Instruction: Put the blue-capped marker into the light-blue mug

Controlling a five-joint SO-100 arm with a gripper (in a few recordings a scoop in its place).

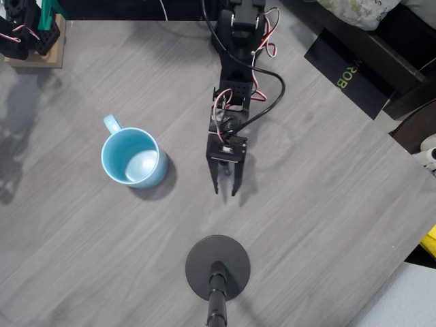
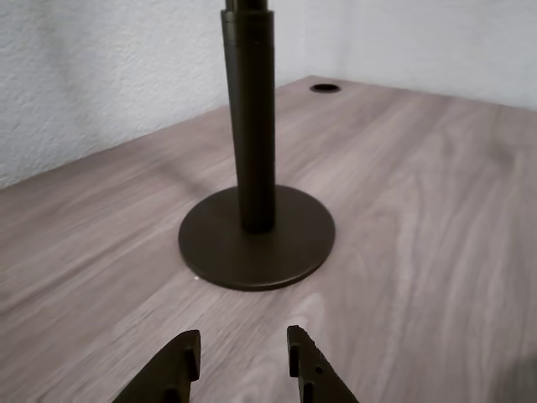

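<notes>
The light-blue mug (image 1: 133, 158) stands upright on the grey wood table, left of centre in the overhead view, its small handle pointing up-left and its pale inside showing nothing in it. My gripper (image 1: 226, 188) hovers to the right of the mug, apart from it, pointing toward the lower edge of the picture. In the wrist view the gripper (image 2: 243, 351) is open, with bare table between its two dark fingers. The blue-capped marker is out of view.
A black round stand base (image 1: 218, 267) with an upright pole (image 2: 249, 117) stands just ahead of the fingers. A black box (image 1: 347, 75) lies at the upper right, beyond the table's slanted right edge. A cable hole (image 2: 325, 87) sits at the far corner.
</notes>
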